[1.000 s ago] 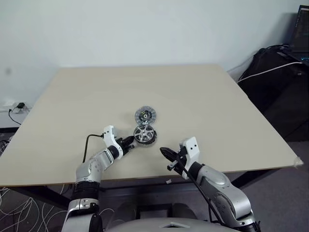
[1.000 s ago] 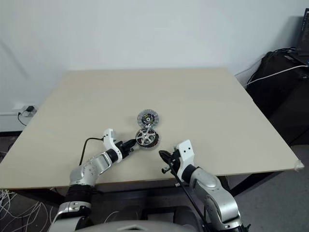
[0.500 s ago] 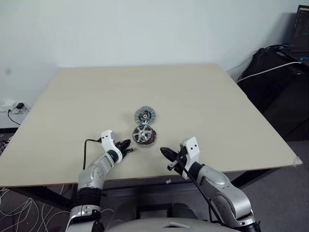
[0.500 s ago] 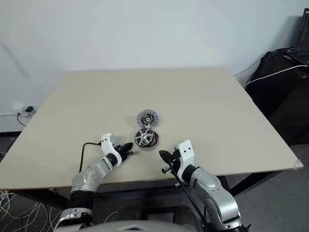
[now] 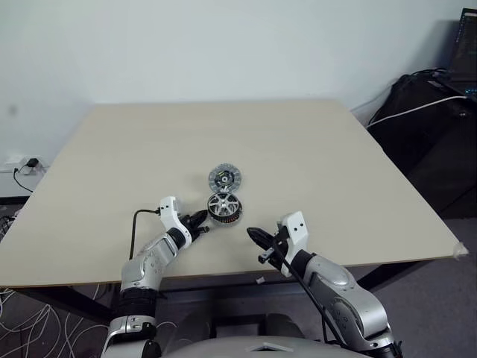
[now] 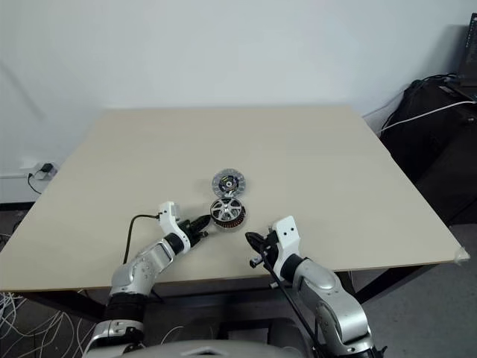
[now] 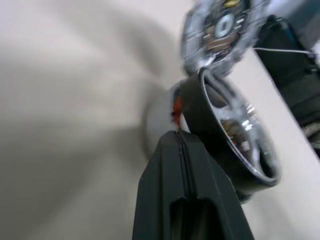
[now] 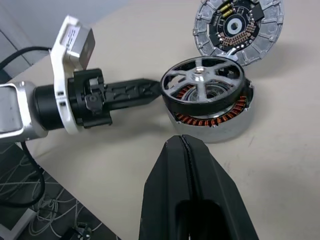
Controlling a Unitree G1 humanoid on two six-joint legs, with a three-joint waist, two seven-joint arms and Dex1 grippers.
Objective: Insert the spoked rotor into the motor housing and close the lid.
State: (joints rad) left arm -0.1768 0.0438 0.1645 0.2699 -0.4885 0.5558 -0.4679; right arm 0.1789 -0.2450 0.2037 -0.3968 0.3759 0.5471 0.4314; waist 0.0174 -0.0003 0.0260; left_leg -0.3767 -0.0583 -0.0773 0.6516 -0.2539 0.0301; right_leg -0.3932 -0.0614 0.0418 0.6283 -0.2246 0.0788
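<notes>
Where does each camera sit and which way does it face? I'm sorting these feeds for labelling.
Left and right eye views: on the head, looking forward and down over the table; both arms show, with the left gripper at the spoked rotor.
Left wrist view: along its shut fingers, facing the rotor's rim and the lid.
Right wrist view: along the right gripper, facing the rotor tilted on the motor housing.
Shared: both wrist views show the rotor and lid.
</notes>
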